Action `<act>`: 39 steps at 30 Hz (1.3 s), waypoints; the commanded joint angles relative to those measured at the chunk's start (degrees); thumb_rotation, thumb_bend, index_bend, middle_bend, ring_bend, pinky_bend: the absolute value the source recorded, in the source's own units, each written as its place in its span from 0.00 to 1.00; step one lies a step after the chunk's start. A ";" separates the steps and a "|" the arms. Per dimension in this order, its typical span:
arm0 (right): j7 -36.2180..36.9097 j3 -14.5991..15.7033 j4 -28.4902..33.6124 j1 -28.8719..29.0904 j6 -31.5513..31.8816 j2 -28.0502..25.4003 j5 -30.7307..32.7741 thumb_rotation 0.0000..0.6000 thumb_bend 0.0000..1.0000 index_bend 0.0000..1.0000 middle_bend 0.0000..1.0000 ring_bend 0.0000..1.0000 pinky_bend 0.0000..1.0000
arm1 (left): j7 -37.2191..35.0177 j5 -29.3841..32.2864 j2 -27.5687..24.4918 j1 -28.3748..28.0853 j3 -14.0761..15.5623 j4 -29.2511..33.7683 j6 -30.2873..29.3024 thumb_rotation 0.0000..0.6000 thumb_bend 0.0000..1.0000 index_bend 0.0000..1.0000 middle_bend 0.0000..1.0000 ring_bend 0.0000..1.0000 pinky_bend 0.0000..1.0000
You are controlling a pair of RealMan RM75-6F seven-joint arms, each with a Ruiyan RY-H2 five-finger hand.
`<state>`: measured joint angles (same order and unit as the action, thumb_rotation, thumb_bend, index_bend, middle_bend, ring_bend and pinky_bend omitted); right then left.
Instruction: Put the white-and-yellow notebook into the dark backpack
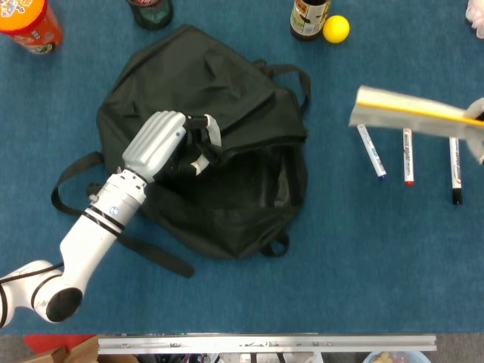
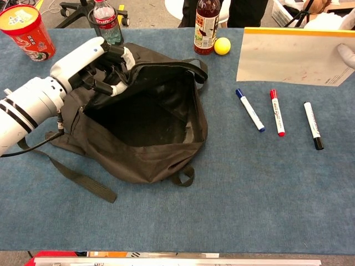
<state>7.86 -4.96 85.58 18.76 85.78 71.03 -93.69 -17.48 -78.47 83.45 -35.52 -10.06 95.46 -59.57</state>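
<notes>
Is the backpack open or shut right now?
Open: the left hand holds the backpack flap up, and its dark inside shows in the chest view.

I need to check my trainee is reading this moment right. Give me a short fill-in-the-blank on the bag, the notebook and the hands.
1. The left hand grips the upper edge of the dark backpack, so its mouth is ____.
2. The white-and-yellow notebook is held by the ____ hand.
3. The notebook hangs above the three ____ lying on the table.
4. The small ball beside the bottle is ____ in colour.

Missing words: open; right; markers; yellow
</notes>
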 commanded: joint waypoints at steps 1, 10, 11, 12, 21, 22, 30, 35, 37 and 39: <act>5.66 2.02 5.41 1.19 -4.99 -3.93 0.02 1.00 0.48 0.91 0.82 0.68 0.65 | -1.07 0.76 -0.87 0.32 -0.45 1.17 -0.06 1.00 0.44 0.64 0.65 0.65 0.78; 20.92 4.27 14.98 5.49 -19.06 -10.82 3.91 1.00 0.49 0.92 0.83 0.69 0.67 | -1.79 1.53 -1.98 0.93 -1.11 3.31 -1.15 1.00 0.44 0.62 0.64 0.64 0.78; 23.00 4.48 16.03 6.17 -21.03 -11.65 4.45 1.00 0.49 0.92 0.83 0.69 0.67 | -1.81 1.53 -1.97 1.01 -1.17 3.44 -1.39 1.00 0.44 0.62 0.64 0.64 0.78; 24.63 4.60 16.80 6.73 -22.59 -12.22 4.94 1.00 0.49 0.92 0.83 0.69 0.67 | -1.87 1.54 -1.94 1.06 -1.23 3.55 -1.54 1.00 0.44 0.62 0.64 0.64 0.78; 41.82 4.43 22.33 13.04 -37.92 -15.55 9.75 1.00 0.49 0.92 0.83 0.69 0.67 | -2.05 0.89 -1.75 1.42 -1.01 4.36 -2.48 1.00 0.44 0.62 0.64 0.63 0.78; 43.45 4.18 22.59 13.74 -39.62 -15.66 10.67 1.00 0.49 0.92 0.83 0.69 0.67 | -2.11 0.73 -1.72 1.50 -0.96 4.46 -2.68 1.00 0.44 0.62 0.63 0.63 0.78; 52.54 2.25 23.18 18.42 -51.60 -15.84 16.42 1.00 0.49 0.92 0.83 0.69 0.67 | -2.22 -0.46 -1.49 1.90 -0.53 4.67 -3.76 1.00 0.44 0.62 0.63 0.63 0.77; 56.82 1.13 23.32 20.16 -58.47 -15.51 19.43 1.00 0.49 0.92 0.83 0.69 0.67 | -1.96 -0.70 -1.13 1.83 -0.45 4.37 -3.92 1.00 0.44 0.62 0.63 0.63 0.77; 58.50 0.59 22.96 20.41 -60.70 -15.23 20.27 1.00 0.49 0.92 0.83 0.69 0.67 | -2.06 -0.85 -1.07 1.83 -0.45 4.42 -4.03 1.00 0.44 0.62 0.63 0.63 0.77; 60.86 -0.27 22.74 20.67 -63.09 -14.90 21.34 1.00 0.50 0.92 0.83 0.69 0.67 | -2.16 -0.99 -1.08 1.79 -0.40 4.54 -3.99 1.00 0.44 0.62 0.63 0.63 0.77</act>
<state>66.59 -4.21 108.58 38.80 24.96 55.73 -73.74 -19.61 -79.45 82.37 -33.72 -10.46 99.99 -63.57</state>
